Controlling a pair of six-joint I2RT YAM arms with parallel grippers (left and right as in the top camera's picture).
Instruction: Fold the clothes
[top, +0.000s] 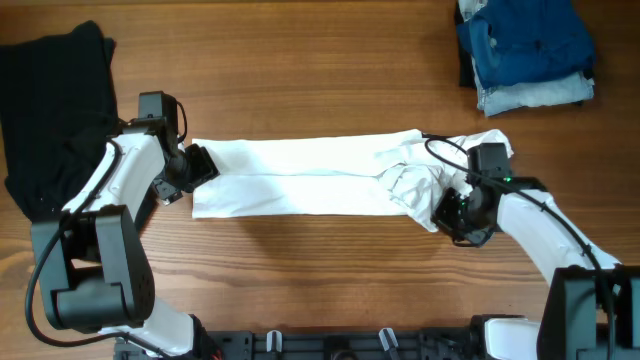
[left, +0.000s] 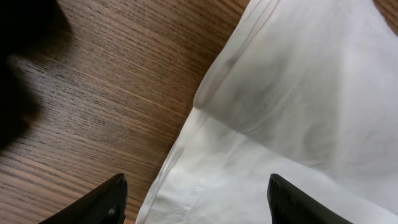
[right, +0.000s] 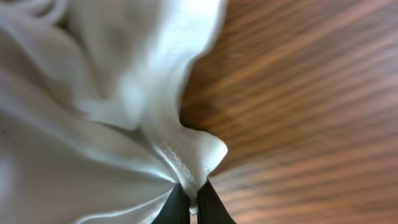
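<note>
The clothes, a white T-shirt (top: 310, 175), lie folded into a long band across the middle of the wooden table, bunched and wrinkled at the right end. My left gripper (top: 196, 170) hovers open over the band's left end; in the left wrist view its two dark fingers (left: 99, 202) straddle the shirt's hemmed edge (left: 186, 180) without touching it. My right gripper (top: 452, 212) is shut on a stitched hem (right: 189, 171) of the shirt at the crumpled right end, the cloth pinched between its fingertips (right: 177, 208).
A black garment (top: 55, 110) lies at the table's left, close behind my left arm. Folded dark blue and pale blue garments (top: 525, 50) are stacked at the back right. Bare wood (top: 320, 270) runs along the front of the table.
</note>
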